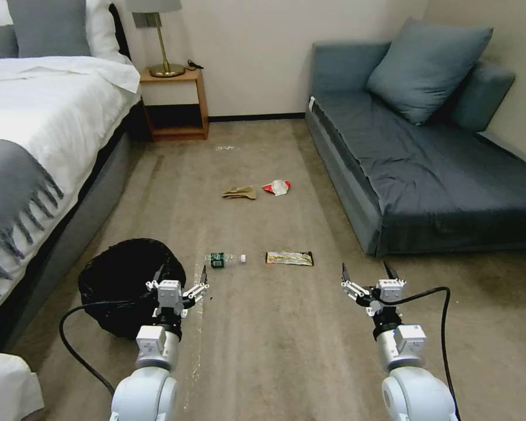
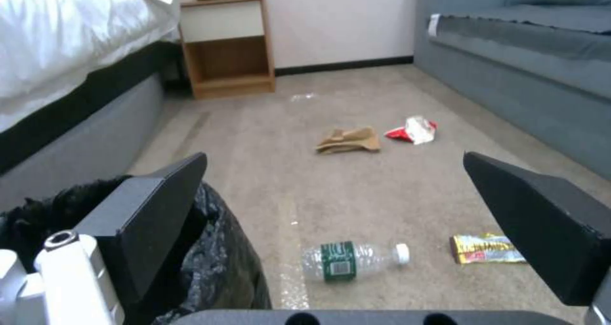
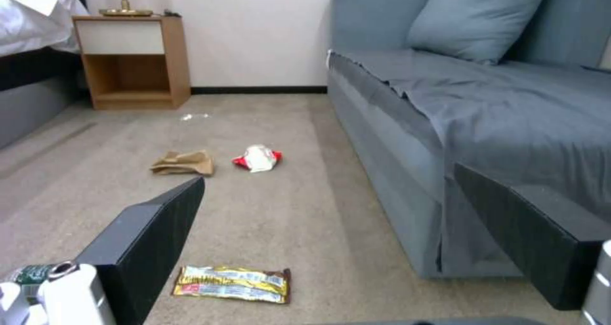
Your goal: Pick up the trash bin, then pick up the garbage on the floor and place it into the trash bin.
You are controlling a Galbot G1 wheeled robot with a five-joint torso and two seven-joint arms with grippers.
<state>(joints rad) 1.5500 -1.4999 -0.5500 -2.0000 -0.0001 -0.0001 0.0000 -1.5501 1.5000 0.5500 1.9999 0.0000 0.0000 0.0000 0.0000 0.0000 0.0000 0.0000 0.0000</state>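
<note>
Your left gripper (image 1: 181, 279) hangs spread wide at the bin's (image 1: 123, 275) right rim; the bottle (image 1: 223, 259) lies just ahead. Your right gripper (image 1: 368, 275), also wide apart, hovers behind the wrapper (image 1: 289, 258).

We see white bed (image 1: 35, 111) left, wooden nightstand (image 1: 175, 105) with brass lamp (image 1: 163, 58), blue-grey sofa (image 1: 426, 169) right, cushion (image 1: 426, 67) atop.

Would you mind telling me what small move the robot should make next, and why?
Probably lower the open left gripper onto the trash bin rim just beside it: the bin stands ungrasped on the floor, and all the garbage lies beyond.
</note>
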